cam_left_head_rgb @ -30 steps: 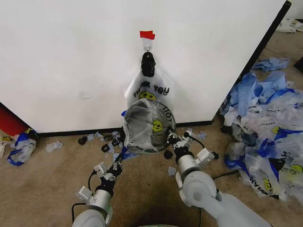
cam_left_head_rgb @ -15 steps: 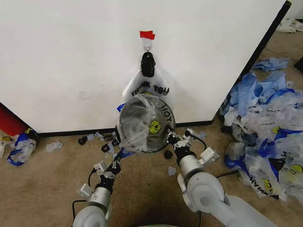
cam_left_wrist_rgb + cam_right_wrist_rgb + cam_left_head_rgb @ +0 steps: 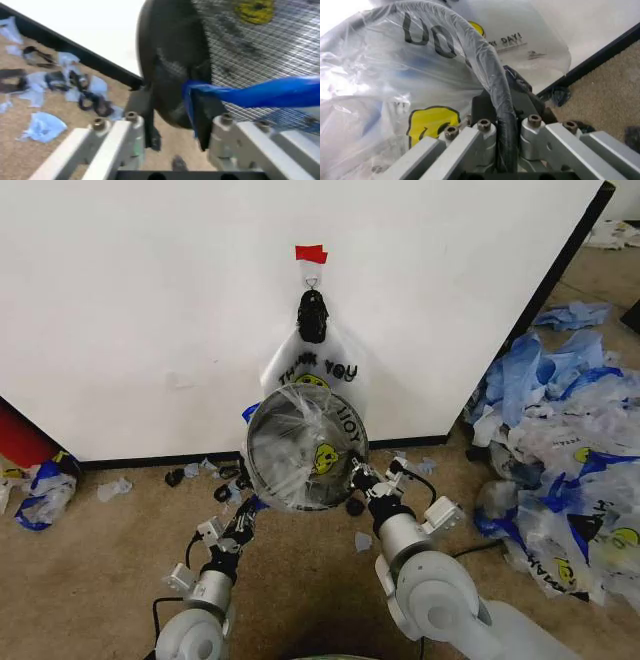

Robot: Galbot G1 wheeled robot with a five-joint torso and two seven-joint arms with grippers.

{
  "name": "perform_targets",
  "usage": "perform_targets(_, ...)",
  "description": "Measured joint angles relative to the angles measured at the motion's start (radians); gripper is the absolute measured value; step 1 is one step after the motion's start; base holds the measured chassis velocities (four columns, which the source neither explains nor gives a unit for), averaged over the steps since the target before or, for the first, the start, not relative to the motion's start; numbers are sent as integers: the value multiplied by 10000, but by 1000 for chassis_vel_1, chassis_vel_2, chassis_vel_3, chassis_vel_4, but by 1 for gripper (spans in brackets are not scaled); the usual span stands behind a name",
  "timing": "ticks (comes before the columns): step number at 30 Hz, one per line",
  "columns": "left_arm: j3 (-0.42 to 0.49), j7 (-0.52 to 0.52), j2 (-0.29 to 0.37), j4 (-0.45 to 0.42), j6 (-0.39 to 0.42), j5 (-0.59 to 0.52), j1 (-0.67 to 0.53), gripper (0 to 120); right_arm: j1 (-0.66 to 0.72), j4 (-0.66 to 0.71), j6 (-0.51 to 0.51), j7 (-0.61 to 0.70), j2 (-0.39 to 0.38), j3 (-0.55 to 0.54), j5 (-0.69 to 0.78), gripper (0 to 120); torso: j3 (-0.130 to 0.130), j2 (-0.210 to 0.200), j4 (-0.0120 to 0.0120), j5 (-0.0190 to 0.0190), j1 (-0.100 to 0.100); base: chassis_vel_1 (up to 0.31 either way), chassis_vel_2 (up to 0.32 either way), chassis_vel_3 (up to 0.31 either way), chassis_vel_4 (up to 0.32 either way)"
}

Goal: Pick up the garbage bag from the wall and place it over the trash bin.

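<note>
The garbage bag (image 3: 318,442) is stretched over the mouth of the trash bin (image 3: 270,480), which the right arm holds tipped up before the wall (image 3: 150,300) — just below a second "THANK YOU" bag (image 3: 322,365) on the hook (image 3: 312,280). The right gripper (image 3: 360,478) is clamped on the bagged rim and the left gripper (image 3: 247,510) is opening to let go of a blue handle (image 3: 260,92). The film looks taut and thin, so an uneven pull could tear it or slide it off — or the tilted bin could slip.

Bin tipped toward you.
Your right gripper holds the trash bin (image 3: 305,448) tipped; its bag-covered mouth now faces the head camera squarely.
</note>
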Motion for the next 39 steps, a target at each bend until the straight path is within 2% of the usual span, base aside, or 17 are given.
perform_targets(5, -98, 32, 21, -170, 13, 488, 297, 52, 76, -156, -1, 51, 260, 41, 135, 0, 0, 0, 0, -3, 0, 0, 0, 0, 0)
perform_targets(8, -149, 68, 17, -216, -32, 615, 362, 61, 73, -195, -2, 67, 317, 42, 140, 0, 0, 0, -1, -2, 0, 0, 0, 0, 0)
perform_targets(9, -164, 119, 18, -249, -36, 624, 390, 62, 71, -207, -1, 71, 331, 43, 143, 0, 0, 0, -2, -2, 0, 0, 0, 0, 0)
perform_targets(11, -205, 560, 99, -572, 94, 477, 616, 74, 69, -293, -3, 108, 406, 67, 147, 0, 0, 0, -1, 0, 0, 0, 0, 0, 0)
perform_targets(14, -156, 737, 203, -886, 252, 430, 809, 86, 84, -388, -27, 191, 490, 107, 145, 0, 0, 0, -2, -1, 0, 0, 0, 0, 0)
perform_targets(15, -156, 737, 203, -886, 252, 430, 809, 86, 84, -388, -27, 191, 490, 107, 145, 0, 0, 0, -2, -1, 0, 0, 0, 0, 0)
perform_targets(18, -20, 748, 256, -897, 323, 594, 931, 98, 153, -546, -45, 241, 578, 134, 129, 0, 0, 0, -1, -2, 0, 0, 0, 0, 0)
perform_targets(22, 11, 638, 313, -737, 326, 743, 1025, 100, 222, -691, -58, 262, 615, 145, 123, 0, 0, 0, 0, -3, 0, 0, 0, 0, 0)
perform_targets(31, -116, -718, 460, -382, 234, 1312, 1035, 100, 363, -1248, -70, 171, 815, 208, -40, 0, 0, 0, -1, -1, 0, 0, 0, 0, 0)
perform_targets(34, -209, -1256, 464, -253, 191, 1448, 968, 100, 374, -1545, -48, -156, 855, 93, -755, 0, 0, 0, -1, -2, 0, 0, 0, 0, 0)
perform_targets(39, -389, -1866, 659, -504, 250, 1655, 1062, 100, 150, -1848, -24, -521, 638, -61, -2275, 0, 0, 0, 0, -1, 0, 0, 0, 0, 0)
